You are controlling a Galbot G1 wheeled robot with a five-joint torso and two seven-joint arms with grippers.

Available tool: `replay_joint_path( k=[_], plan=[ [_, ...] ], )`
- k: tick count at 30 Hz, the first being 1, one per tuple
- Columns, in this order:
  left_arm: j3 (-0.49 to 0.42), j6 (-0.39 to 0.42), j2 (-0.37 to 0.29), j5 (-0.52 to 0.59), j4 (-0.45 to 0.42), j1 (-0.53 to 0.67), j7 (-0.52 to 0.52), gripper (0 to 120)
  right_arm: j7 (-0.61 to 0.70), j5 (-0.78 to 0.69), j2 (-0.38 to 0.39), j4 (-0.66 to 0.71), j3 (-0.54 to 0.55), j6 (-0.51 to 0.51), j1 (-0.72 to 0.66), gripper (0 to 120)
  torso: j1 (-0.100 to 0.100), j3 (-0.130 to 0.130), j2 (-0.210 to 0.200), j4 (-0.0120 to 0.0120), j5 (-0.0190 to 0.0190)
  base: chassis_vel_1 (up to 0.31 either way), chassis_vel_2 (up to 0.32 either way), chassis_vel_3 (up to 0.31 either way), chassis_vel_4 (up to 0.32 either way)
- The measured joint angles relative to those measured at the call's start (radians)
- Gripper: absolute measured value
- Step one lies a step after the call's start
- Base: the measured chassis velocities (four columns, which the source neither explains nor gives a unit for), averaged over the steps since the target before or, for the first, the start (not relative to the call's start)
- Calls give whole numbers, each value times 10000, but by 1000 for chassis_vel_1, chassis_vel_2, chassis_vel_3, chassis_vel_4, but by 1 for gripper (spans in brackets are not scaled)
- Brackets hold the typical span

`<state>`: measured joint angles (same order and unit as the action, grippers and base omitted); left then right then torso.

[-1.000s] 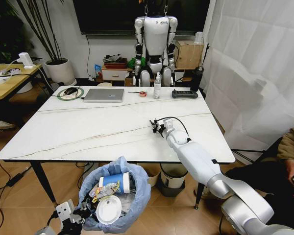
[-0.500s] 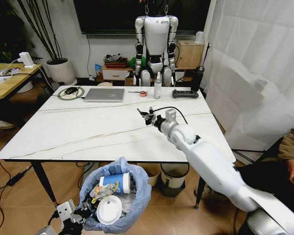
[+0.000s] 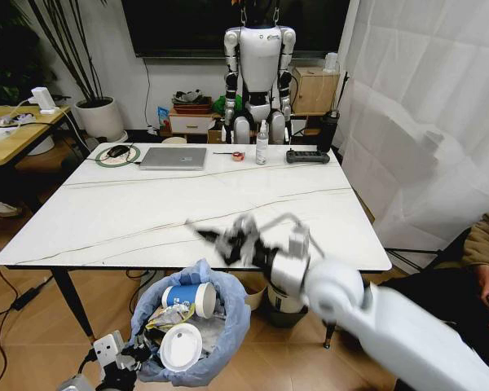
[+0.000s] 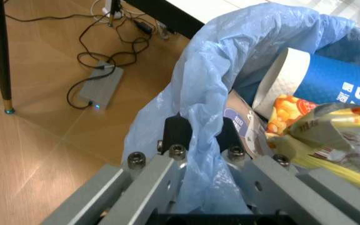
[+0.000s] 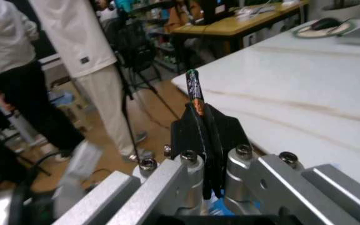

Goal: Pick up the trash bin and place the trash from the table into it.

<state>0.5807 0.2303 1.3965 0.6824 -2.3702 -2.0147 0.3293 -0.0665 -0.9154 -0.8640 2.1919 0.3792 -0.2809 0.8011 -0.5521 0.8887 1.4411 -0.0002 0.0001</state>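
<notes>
The trash bin [image 3: 220, 326], lined with a puffy light-blue bag, hangs below the table's [image 3: 130, 212] front edge. My left gripper [image 3: 114, 362] is shut on its rim, the bag [image 4: 198, 108] pinched between the fingers. Trash lies inside: a blue-and-white paper cup [image 3: 187, 297], a white lid [image 3: 179, 346] and wrappers [image 4: 330, 136]. My right gripper [image 3: 228, 242], blurred, is over the table's front edge just above the bin. It is shut on a thin dark stick [image 5: 196, 93] with an orange band and green tip.
At the table's far end lie a silver laptop [image 3: 174, 157], a mouse on a green ring [image 3: 116, 151], a spray bottle [image 3: 262, 145], a red tape roll [image 3: 238, 155] and a black device [image 3: 307, 156]. A person [image 3: 481, 269] sits at the right. A wooden desk [image 3: 16, 130] stands left.
My right arm has swung from the middle of the table back to the front edge above the bin, still shut on the thin stick. The left gripper and bin stay put.
</notes>
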Motion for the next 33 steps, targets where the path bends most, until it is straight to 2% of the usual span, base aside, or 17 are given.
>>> replay_joint_path(
  k=[6,14,26,29,31,33],
  plan=[
    [12,1,81,-57,-82,-67,0,0,-201,762,50,-62,600,312,689,0,0,0,0,2,1,0,0,0,0],
    [20,1,103,-85,-149,-108,1,0,-415,1774,-50,-925,473,715,1052,0,-2,2,0,2,1,0,0,0,0],
    [45,1,48,-31,-137,-47,1,0,-414,2033,9,-819,322,829,1332,0,-2,2,0,1,0,0,0,0,0],
    [47,1,45,-25,-119,-39,1,0,-405,2129,14,-814,311,846,1367,12,-2,2,0,1,-1,0,0,0,0],
    [47,1,45,-23,-115,-38,1,0,-399,2157,9,-814,310,847,1385,15,-2,2,0,1,0,0,0,0,0],
    [47,1,44,-23,-112,-36,1,0,-394,2222,8,-818,310,856,1408,23,-2,2,0,1,0,0,0,0,0]
  ],
)
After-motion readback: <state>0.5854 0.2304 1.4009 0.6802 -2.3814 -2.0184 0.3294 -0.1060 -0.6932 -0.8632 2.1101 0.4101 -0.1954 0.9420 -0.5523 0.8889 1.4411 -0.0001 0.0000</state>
